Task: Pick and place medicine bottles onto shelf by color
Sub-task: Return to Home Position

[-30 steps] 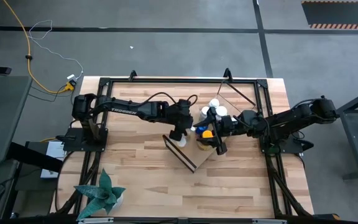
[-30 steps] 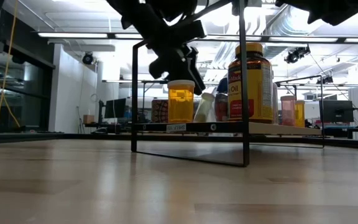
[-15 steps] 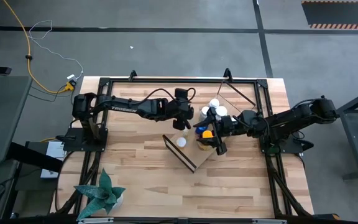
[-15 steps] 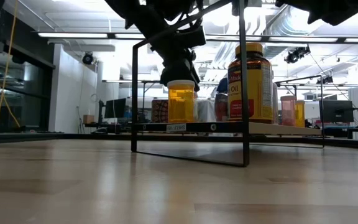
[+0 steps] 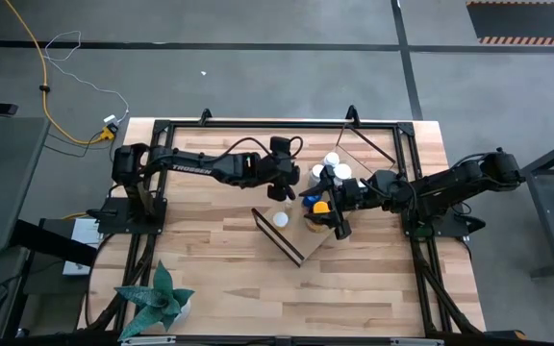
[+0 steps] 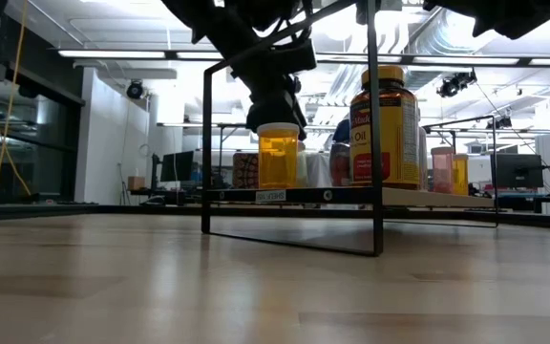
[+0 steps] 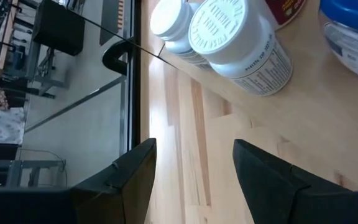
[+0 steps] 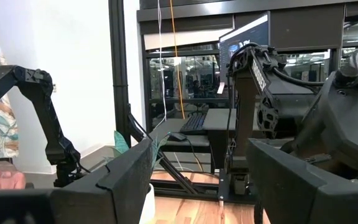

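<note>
Medicine bottles (image 6: 385, 124) stand upright on the shelf (image 6: 418, 197), which rests on the surface (image 5: 210, 250). They are grouped by colour so each kind can be found together: white bottles (image 5: 336, 168) at one end, a blue one (image 7: 353, 31) just beside them, and the yellow bottle (image 6: 277, 158) by the wire frame. Left claw (image 7: 191, 180) hovers beside the white bottles with fingers spread wide and empty (apparently clear to go home). Right claw (image 8: 204, 186), near the orange bottle (image 5: 321, 206), is likewise wide and empty. Every bottle in view is shelved, so sorting appears complete.
</note>
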{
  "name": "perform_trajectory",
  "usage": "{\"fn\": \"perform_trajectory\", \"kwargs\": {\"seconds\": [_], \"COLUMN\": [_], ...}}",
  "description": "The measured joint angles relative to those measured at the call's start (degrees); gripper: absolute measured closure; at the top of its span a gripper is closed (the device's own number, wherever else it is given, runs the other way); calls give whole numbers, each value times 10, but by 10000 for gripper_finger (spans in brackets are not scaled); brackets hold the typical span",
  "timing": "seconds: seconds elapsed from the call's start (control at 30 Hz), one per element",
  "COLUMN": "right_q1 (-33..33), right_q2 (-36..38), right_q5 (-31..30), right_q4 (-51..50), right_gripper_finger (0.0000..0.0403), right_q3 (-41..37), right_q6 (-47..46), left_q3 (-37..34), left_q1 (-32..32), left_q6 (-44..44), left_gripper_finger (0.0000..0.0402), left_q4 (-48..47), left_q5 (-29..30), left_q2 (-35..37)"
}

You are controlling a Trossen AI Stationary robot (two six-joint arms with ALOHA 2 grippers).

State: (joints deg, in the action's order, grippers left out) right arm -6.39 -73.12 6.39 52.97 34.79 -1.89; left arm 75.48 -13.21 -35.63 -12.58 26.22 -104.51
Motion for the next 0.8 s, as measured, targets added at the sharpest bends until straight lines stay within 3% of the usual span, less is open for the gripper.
{"fn": "perform_trajectory", "kwargs": {"seconds": [0.8], "right_q1": [0], "right_q2": [0], "right_q5": [0], "right_q4": [0], "right_gripper_finger": [153], "right_q3": [0], "right_q6": [0], "left_q3": [0], "left_q1": [0], "left_q6": [5], "left_gripper_finger": [202], "left_q4": [-2], "left_q5": [0], "left_q2": [0]}}
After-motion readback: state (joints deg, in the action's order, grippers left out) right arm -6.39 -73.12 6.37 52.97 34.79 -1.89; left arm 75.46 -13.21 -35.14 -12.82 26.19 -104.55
